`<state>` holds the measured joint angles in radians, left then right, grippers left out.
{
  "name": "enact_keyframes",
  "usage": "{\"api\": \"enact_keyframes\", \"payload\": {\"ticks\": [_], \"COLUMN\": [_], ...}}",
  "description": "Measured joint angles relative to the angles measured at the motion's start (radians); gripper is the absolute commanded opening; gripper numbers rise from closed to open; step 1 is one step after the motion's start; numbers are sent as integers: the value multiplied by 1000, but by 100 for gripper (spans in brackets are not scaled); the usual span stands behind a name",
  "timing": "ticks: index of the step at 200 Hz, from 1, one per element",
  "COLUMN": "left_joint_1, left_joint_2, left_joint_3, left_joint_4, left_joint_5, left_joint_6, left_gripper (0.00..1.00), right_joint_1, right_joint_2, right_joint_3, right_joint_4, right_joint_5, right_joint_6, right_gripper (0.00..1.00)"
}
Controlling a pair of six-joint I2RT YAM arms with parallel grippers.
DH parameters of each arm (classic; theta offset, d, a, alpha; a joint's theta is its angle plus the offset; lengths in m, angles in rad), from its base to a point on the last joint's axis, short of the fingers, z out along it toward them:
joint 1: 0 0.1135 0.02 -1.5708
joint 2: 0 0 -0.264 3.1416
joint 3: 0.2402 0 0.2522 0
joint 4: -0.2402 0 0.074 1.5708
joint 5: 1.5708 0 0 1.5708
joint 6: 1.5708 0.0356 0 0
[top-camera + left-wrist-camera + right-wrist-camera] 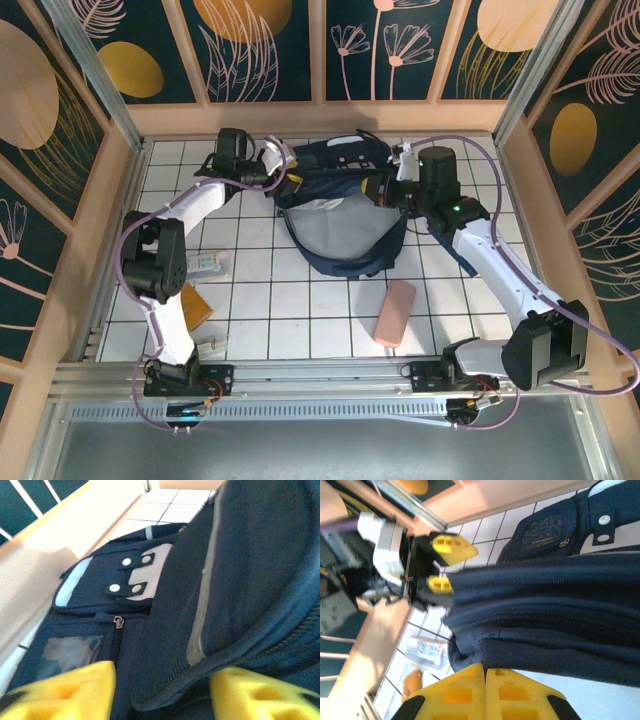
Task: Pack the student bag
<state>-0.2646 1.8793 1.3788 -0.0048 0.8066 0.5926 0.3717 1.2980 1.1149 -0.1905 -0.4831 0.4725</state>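
Seen from above, the student bag (340, 225) is placed at the middle of the tabletop's (300, 320) far edge, with its mouth turned to the near edge. The left gripper (285, 165) is set at its left side and the right gripper (388, 188) at its right side. The mouth could likely flop shut, because the cloth is soft and saggy; then the pink block (395, 312) by the near edge could not be put in. The block is smooth and rounded; the pale lining looks thin.

In the left wrist view, the yellow fingers (70, 690) are held wide apart, with the bag's thick rim between them but not squeezed; the rim could probably slide out, since nothing is pinched. The cloth is dark blue and woven, with a netted edge, a metal zip pull (118, 621) and grey patches (140, 575) with round white studs.

In the right wrist view, the right gripper's fingers (460, 692) are pressed tight together just under the netted rim; whether cloth is pinched cannot be told, so a slip may be feared. Small zip teeth are seen along the bag.
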Motion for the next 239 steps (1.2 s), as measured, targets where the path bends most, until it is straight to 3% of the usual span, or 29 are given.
{"api": "enact_keyframes", "payload": {"ticks": [26,65,107,141,153,174,183,205,230,239], "left_joint_1": [-50,-246,-282,-299,-317,-332,-332,-332,-332,-332], "left_joint_2": [-208,-463,-395,-279,-262,-238,-224,-201,-199,-199], "left_joint_3": [-147,-249,-232,-170,-161,-140,-121,-79,-74,-73], "left_joint_4": [-29,-10,21,16,15,1,-10,-24,-26,-27], "left_joint_5": [-33,-123,-327,-431,-442,-454,-463,-499,-482,-452], "left_joint_6": [61,99,79,88,95,103,108,98,92,88], "left_gripper": [79,80,66,63,52,13,8,13,45,52], "right_joint_1": [7,13,23,34,37,39,40,41,47,50], "right_joint_2": [0,25,56,58,58,57,57,56,52,52], "right_joint_3": [0,24,42,44,43,32,28,28,27,27], "right_joint_4": [53,76,88,96,98,111,113,113,121,128], "right_joint_5": [39,56,48,46,48,57,64,87,108,112], "right_joint_6": [114,160,164,175,187,202,208,219,229,235], "right_gripper": [0,0,0,0,0,0,0,0,0,0]}}
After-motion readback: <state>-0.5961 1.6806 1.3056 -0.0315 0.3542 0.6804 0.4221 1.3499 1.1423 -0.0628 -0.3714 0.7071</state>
